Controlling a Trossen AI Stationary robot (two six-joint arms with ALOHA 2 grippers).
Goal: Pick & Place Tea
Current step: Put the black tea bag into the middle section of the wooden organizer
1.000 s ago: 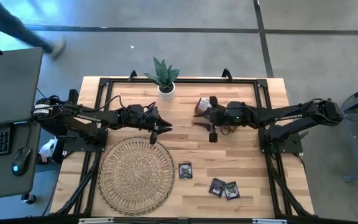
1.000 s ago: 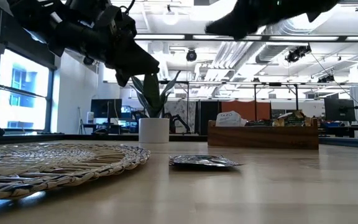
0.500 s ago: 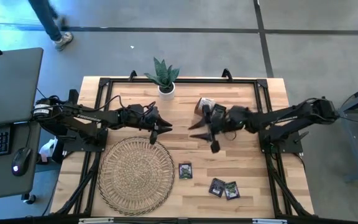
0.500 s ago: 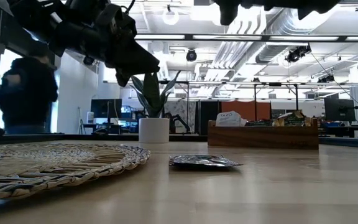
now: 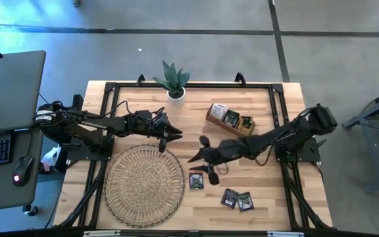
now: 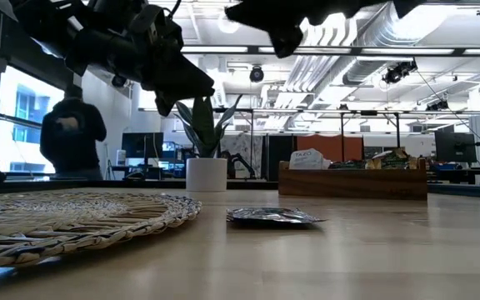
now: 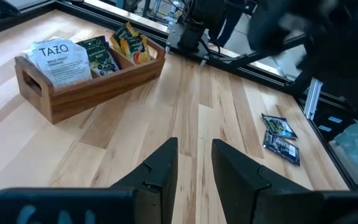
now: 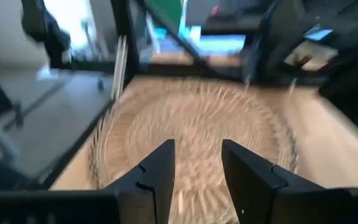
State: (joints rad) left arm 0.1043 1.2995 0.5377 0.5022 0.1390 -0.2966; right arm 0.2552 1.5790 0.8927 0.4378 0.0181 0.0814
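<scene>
My right gripper [image 5: 199,157] has swung from tray [image 5: 231,119] toward sachet [image 5: 196,180] beside mat [image 5: 143,184] — fingers spread, empty. Left gripper [image 5: 170,137] parked — fingers slightly apart, empty.

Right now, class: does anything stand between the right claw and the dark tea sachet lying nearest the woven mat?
Nothing visible does. The right claw, open, hangs above bare wood just beside the tea sachet, which lies flat and alone next to the woven mat. The left claw waits over the mat's far edge, out of the path.
</scene>
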